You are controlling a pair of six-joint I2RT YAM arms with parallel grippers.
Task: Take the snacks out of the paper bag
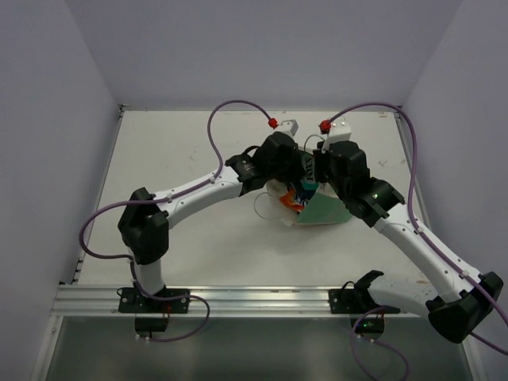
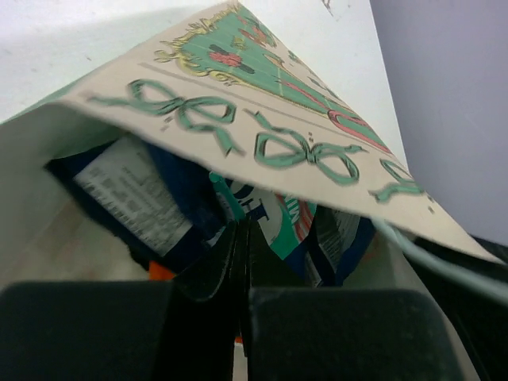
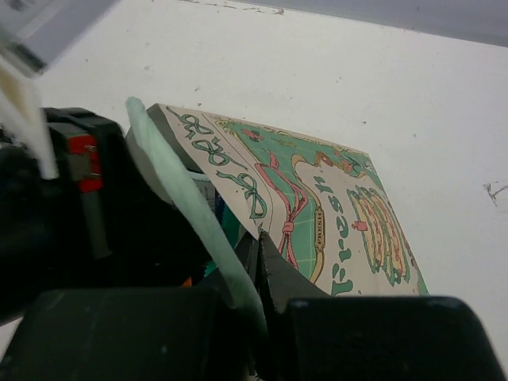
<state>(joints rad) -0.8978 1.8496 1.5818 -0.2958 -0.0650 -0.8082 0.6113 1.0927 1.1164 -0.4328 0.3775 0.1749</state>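
The paper bag lies on its side mid-table, printed panel up, mouth toward the left arm. Inside the mouth I see several snacks: a dark blue packet, a teal-white packet and an orange corner. My left gripper is at the mouth, jaws pressed together on the teal-white packet's near edge. My right gripper is shut on the rim of the bag's upper panel, holding the mouth up. From above, both grippers meet over the bag's mouth.
The bag's white string handle trails on the white table left of the bag. An aluminium rail runs along the near edge, and pale walls close the other sides. Purple cables loop over both arms.
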